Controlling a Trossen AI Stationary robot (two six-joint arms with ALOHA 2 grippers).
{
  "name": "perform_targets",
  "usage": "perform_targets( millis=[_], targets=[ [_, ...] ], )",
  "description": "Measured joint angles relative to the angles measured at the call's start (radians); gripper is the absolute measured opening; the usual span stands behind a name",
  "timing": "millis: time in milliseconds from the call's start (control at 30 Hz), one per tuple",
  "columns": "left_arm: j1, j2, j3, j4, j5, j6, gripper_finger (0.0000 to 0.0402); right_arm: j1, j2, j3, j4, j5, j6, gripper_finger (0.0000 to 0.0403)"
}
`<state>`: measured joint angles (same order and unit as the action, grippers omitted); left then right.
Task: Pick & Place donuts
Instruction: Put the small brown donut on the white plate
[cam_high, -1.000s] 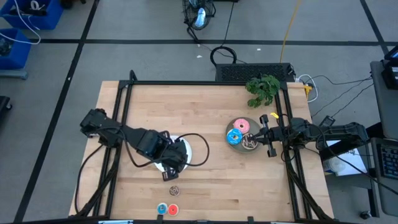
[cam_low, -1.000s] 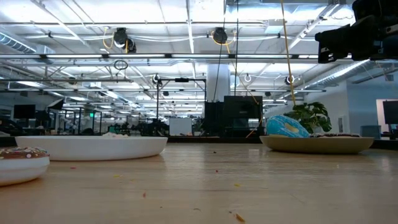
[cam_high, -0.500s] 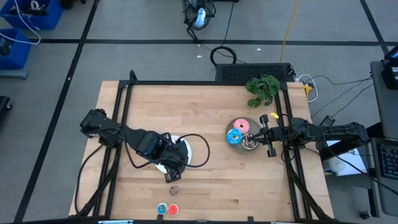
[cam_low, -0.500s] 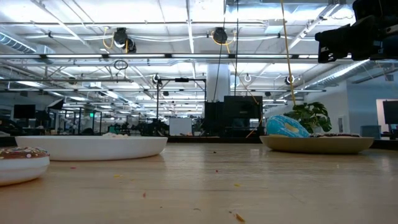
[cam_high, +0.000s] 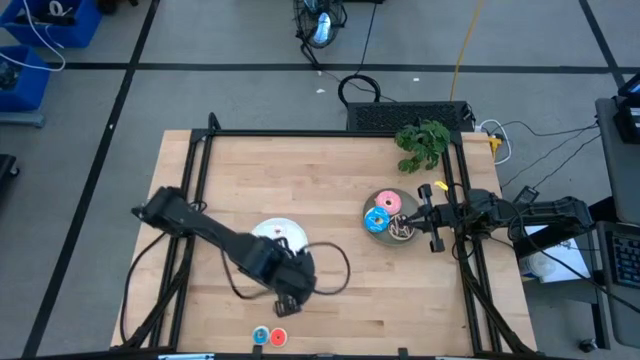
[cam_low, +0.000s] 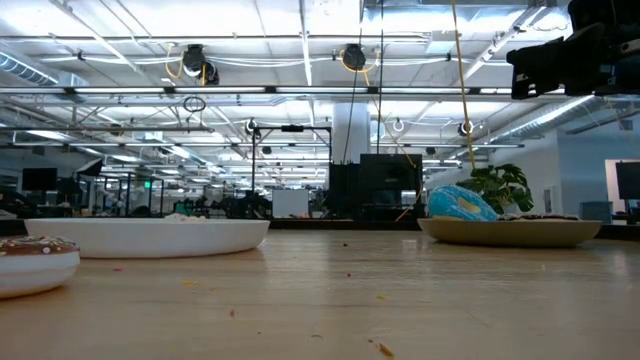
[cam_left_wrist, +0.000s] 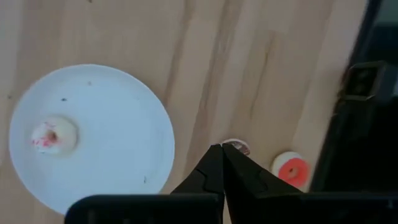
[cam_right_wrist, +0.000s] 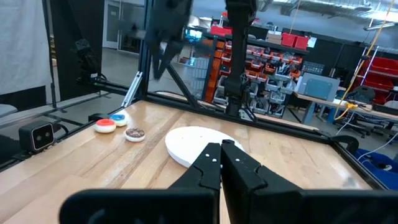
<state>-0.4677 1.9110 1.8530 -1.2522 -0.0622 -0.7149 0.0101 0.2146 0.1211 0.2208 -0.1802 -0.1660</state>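
Observation:
My left gripper (cam_high: 287, 300) (cam_left_wrist: 222, 149) is shut and hovers near the table's near edge, above the tiny brown donut (cam_left_wrist: 236, 147), touching nothing. The tiny red donut (cam_high: 278, 337) (cam_left_wrist: 290, 168) and tiny blue donut (cam_high: 261, 336) lie flat on the wood closer to that edge. The whitish-pink tiny donut (cam_left_wrist: 53, 135) rests on the white plate (cam_high: 270, 230) (cam_left_wrist: 124, 118). The pink donut (cam_high: 388, 203), blue donut (cam_high: 377, 221) and brown donut (cam_high: 402, 231) sit on the grey plate (cam_high: 372, 205). My right gripper (cam_high: 424, 214) (cam_right_wrist: 221, 147) is shut, waiting at that plate's right rim.
A green plant (cam_high: 422, 143) sits at the far right corner. Black frame rails (cam_high: 195, 190) run along the table's left, far and right sides. A black cable (cam_high: 330, 270) loops from the left arm over the wood. Bare wood (cam_high: 350, 300) lies between the plates and the near edge.
My left arm has swung from above the white plate toward the near edge and now stands over the tiny brown donut. The white plate, covered by the gripper before, shows more fully. The right arm and all donuts have stayed put.

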Motion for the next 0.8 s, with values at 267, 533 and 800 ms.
perform_targets(
  millis=[267,533,800],
  targets=[
    [-0.030,0.146,0.000,0.000,0.016,0.112,0.0043,0.000,0.000,0.000,0.000,0.000,0.000,0.0000],
    [-0.056,0.191,0.000,-0.003,0.026,0.148,0.0096,0.000,0.000,0.000,-0.001,0.000,-0.007,0.0000],
    [-0.119,0.191,0.000,0.057,0.004,0.169,0.0199,0.000,0.000,0.000,-0.001,0.000,-0.007,0.0000]
  ],
)
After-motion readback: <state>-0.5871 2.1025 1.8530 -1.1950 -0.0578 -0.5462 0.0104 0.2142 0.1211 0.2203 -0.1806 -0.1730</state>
